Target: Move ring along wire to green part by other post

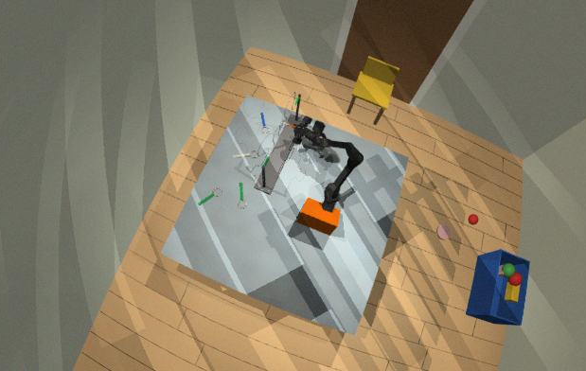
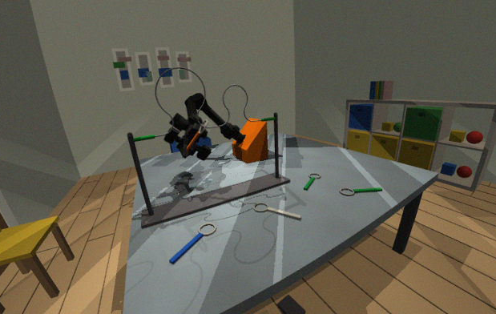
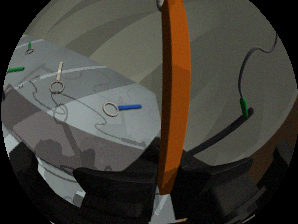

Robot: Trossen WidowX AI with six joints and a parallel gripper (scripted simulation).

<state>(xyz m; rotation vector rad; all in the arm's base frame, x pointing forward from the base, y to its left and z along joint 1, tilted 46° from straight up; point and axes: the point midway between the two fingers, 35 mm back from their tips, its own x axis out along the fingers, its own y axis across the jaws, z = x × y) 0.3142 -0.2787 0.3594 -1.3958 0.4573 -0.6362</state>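
Note:
My gripper (image 2: 191, 144) (image 3: 160, 141) is shut on the orange handle (image 2: 196, 138) (image 3: 176, 90) (image 1: 292, 125), above the base and between the posts. The pale ring (image 2: 205, 122) is at the handle's upper end, by the low stretch of grey wire (image 2: 235, 85) between the large and small loops. It shows nearly edge-on; whether it touches the wire I cannot tell. One green part (image 2: 144, 138) (image 3: 244, 107) (image 1: 297, 100) is at the post (image 2: 140, 176) nearer the chair, the other green part (image 2: 268, 118) (image 1: 266, 161) at the far post (image 2: 276, 148). Most of the ring is out of the wrist view.
The dark base (image 2: 217, 199) (image 1: 277, 161) carries both posts. Loose rings with a blue handle (image 2: 186, 248) (image 3: 130, 107), a pale handle (image 2: 285, 213) and green handles (image 2: 309, 183) (image 2: 367, 190) lie on the table. The large wire loop rises beside and above the gripper. The orange block (image 2: 255, 140) (image 1: 319, 216) is at the arm's base.

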